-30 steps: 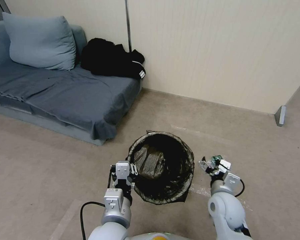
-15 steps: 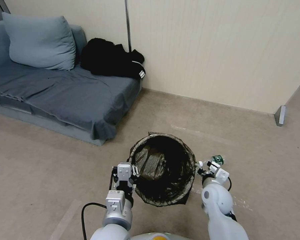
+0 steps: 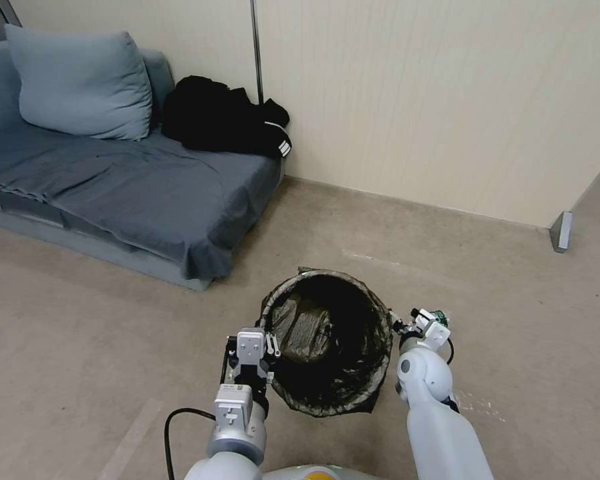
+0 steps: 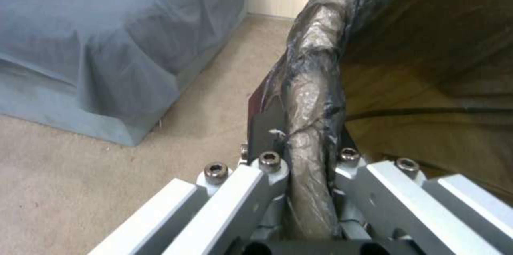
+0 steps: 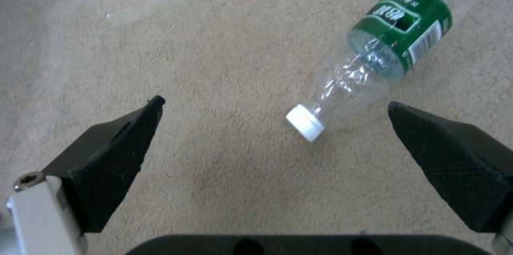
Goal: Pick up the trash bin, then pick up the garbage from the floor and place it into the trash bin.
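Beige carpet floor (image 3: pixel 527 280) by cream wall, grey sofa (image 3: pixel 113 180) to left. Left gripper (image 4: pixel 309 166) clamped on rim of trash bin (image 3: pixel 327 340) — jaws pinching dark liner, bin tilted, lifted off carpet. Right gripper (image 5: pixel 275 134) beside bin, jaws spread wide over carpet. Clear plastic bottle (image 5: pixel 374 62) with green label lying on floor between jaw tips — untouched.

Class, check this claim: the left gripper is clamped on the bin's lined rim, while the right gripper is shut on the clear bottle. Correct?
Not quite. The right wrist view shows the right gripper open, with the clear bottle lying on the carpet beyond its fingertips. The left gripper does clamp the trash bin's rim.
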Motion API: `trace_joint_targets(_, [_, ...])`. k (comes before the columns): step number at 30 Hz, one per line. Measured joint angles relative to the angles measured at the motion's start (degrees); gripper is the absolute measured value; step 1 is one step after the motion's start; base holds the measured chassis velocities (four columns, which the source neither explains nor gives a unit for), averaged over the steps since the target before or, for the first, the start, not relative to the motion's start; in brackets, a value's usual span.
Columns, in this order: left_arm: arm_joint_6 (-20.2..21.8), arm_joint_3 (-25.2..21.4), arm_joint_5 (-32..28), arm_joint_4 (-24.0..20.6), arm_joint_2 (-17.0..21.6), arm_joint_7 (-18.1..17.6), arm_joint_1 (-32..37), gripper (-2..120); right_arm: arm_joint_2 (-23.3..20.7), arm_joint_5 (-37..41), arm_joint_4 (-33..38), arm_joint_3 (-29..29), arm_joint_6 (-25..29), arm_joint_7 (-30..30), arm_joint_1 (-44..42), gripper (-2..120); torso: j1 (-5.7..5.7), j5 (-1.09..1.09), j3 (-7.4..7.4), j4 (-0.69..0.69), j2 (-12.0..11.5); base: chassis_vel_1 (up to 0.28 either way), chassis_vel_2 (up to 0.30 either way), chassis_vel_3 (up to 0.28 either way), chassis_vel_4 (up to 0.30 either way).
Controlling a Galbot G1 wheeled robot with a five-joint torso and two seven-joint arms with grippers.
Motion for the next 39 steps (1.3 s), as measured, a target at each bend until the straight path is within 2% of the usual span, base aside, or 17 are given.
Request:
trace_joint_targets(21, [-0.25, 0.35, 0.33, 0.08, 0.12, 0.00, 0.26, 0, -0.05, -1.53, -2.48, 2.92, 1.63, -1.05, 1.49, 100, 0.00, 0.00, 0.00, 0.00, 0.00, 0.000, 0.000, 0.000, 0.000])
trace_joint_targets(39, [-0.54, 0.56, 0.94, 0.44, 0.10, 0.00, 0.80, 0, -4.50, -1.76, -8.34, 4.75, 3.17, -2.57, 5.54, 100, 0.00, 0.00, 0.00, 0.00, 0.00, 0.000, 0.000, 0.000, 0.000])
